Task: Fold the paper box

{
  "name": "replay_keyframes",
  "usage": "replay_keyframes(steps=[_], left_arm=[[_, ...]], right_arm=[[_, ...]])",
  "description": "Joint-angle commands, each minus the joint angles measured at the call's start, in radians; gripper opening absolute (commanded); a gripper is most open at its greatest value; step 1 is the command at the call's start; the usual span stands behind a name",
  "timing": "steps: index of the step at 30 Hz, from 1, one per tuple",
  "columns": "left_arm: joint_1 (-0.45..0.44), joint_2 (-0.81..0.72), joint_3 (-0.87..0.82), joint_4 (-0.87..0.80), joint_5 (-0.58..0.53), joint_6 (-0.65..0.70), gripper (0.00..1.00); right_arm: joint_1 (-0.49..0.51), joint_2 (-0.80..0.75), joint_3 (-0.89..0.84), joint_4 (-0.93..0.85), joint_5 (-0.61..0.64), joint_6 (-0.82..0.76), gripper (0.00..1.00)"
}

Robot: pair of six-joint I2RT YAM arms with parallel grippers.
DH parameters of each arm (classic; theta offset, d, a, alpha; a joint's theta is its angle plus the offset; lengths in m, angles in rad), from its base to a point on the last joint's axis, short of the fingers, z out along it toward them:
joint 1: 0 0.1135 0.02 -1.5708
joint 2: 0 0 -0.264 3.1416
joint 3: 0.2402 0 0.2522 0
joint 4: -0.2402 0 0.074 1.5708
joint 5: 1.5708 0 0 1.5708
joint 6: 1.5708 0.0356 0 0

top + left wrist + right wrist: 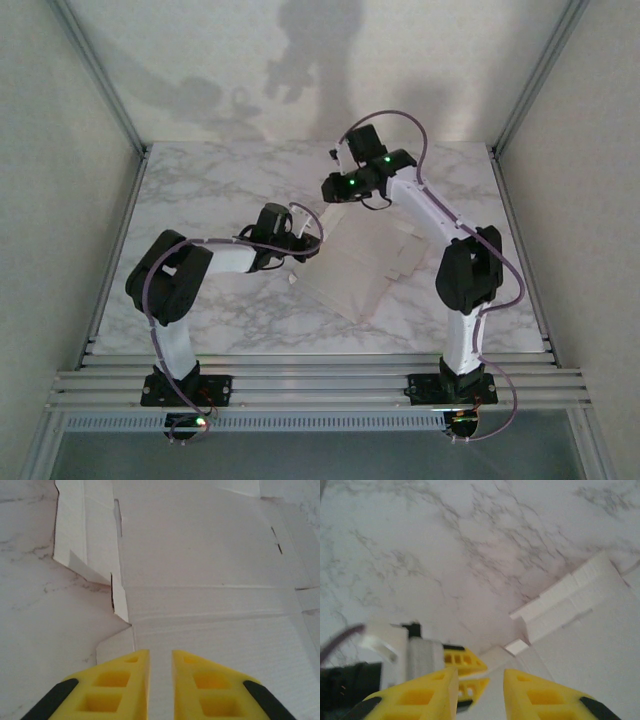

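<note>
The marble table (200,190) carries the paper box (365,265) in the middle of the top view. It is a flat, unfolded sheet with the off-white side up, and it lies as a diamond with its corners toward the frame edges.

In the top view both arms meet at the upper left side of the sheet, so the cardboard spreads from them to the right and downward.

In its wrist view the left gripper (161,655) stands over the sheet. Its jaws are a narrow gap apart with nothing visibly pinched, and the creases run across the frame ahead. A side flap (85,530) at upper left is slightly raised.

The right gripper (481,675) has a wider gap and holds nothing; the sheet lies to its lower right.

The left arm seems nearer for the first fold.
</note>
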Motion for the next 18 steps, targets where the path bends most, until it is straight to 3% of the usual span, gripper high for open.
replay_keyframes(steps=[1, 2, 6, 14, 18], left_arm=[[0.029, 0.002, 0.082, -0.067, 0.033, -0.02, 0.23], [0.036, 0.012, 0.109, -0.096, 0.041, -0.02, 0.32], [0.058, 0.067, 0.224, -0.195, 0.05, -0.022, 0.42], [0.084, 0.265, 0.562, -0.43, 0.037, 0.015, 0.46], [0.087, 0.371, 0.729, -0.546, 0.041, 0.036, 0.47]], right_arm=[[-0.031, -0.1, -0.13, 0.044, -0.02, 0.013, 0.31], [-0.037, -0.134, -0.189, 0.072, -0.026, 0.026, 0.31], [-0.049, -0.246, -0.413, 0.188, -0.041, 0.074, 0.3], [-0.027, -0.373, -0.805, 0.452, -0.094, 0.217, 0.22], [0.019, -0.373, -0.896, 0.53, -0.089, 0.251, 0.21]])
